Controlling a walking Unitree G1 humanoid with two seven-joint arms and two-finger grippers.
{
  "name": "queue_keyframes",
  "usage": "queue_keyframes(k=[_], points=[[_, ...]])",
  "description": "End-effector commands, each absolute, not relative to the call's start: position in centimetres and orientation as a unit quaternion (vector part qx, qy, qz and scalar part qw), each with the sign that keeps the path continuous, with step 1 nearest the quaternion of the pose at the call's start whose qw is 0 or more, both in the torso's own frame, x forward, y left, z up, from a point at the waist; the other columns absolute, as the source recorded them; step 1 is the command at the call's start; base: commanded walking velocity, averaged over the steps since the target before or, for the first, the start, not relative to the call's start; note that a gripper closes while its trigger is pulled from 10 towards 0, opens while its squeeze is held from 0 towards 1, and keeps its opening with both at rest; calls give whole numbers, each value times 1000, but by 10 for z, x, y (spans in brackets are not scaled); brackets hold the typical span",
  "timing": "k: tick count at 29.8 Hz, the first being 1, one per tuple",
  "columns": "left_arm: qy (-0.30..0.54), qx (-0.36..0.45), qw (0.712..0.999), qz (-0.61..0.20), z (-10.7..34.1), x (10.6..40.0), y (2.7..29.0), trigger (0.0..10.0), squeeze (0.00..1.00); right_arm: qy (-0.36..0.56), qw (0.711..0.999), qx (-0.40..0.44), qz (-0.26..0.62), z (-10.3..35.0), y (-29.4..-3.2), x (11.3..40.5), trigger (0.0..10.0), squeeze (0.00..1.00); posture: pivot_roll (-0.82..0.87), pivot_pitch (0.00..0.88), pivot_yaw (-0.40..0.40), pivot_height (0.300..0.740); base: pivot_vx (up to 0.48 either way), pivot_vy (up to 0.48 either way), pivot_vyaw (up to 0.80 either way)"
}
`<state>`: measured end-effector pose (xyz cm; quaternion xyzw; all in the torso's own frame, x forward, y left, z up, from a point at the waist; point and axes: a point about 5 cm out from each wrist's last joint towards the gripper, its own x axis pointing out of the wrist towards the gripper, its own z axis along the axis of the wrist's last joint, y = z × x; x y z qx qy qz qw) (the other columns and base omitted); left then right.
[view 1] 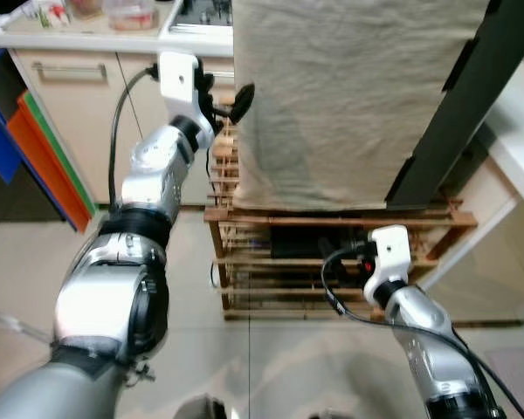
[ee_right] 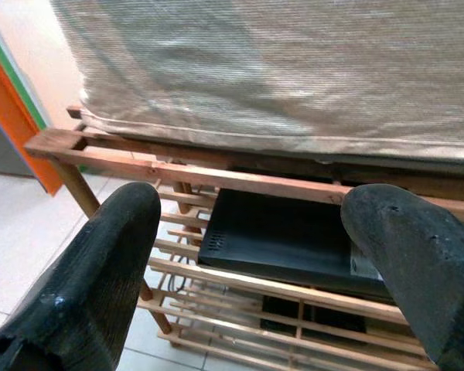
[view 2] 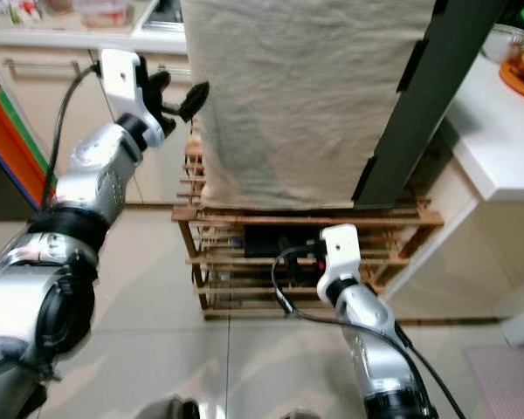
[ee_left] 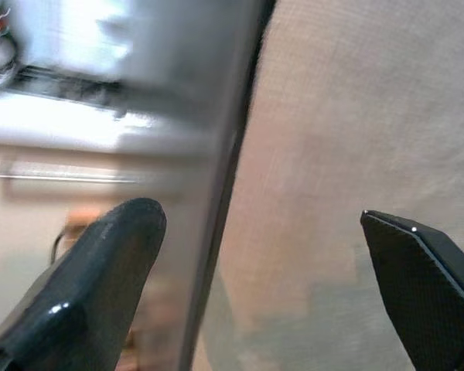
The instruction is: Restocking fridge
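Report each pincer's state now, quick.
Left pincer: open, empty, raised at the edge of the cloth-covered fridge.
Right pincer: open, empty, low before the wooden rack.

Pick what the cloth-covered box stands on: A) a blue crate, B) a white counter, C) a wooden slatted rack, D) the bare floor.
C: the cloth-covered box rests on the wooden rack, whose slats run under it and hold a black device.

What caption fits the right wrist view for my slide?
Open right gripper faces a wooden slatted rack holding a black box, under a beige cloth-covered unit.
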<state>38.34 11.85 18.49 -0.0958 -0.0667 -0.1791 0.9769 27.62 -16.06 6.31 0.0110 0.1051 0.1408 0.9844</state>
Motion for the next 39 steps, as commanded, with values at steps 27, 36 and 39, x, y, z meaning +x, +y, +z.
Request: queue_keyframes(k=[27, 36, 39], points=[[13, 8, 997, -73, 112, 322, 126, 10000, 0, 57, 996, 8, 64, 69, -173, 292, 10000, 0, -40, 26, 10, 740, 0, 0, 0], [27, -19, 998, -62, 112, 328, 126, 10000, 0, 59, 996, 6, 64, 68, -174, 292, 10000, 0, -46, 15, 15, 740, 0, 395, 0], [28, -20, 998, -61, 113, 329, 125, 10000, 0, 60, 996, 5, 65, 68, -174, 292, 10000, 0, -47, 12, 15, 740, 0, 450, 0]])
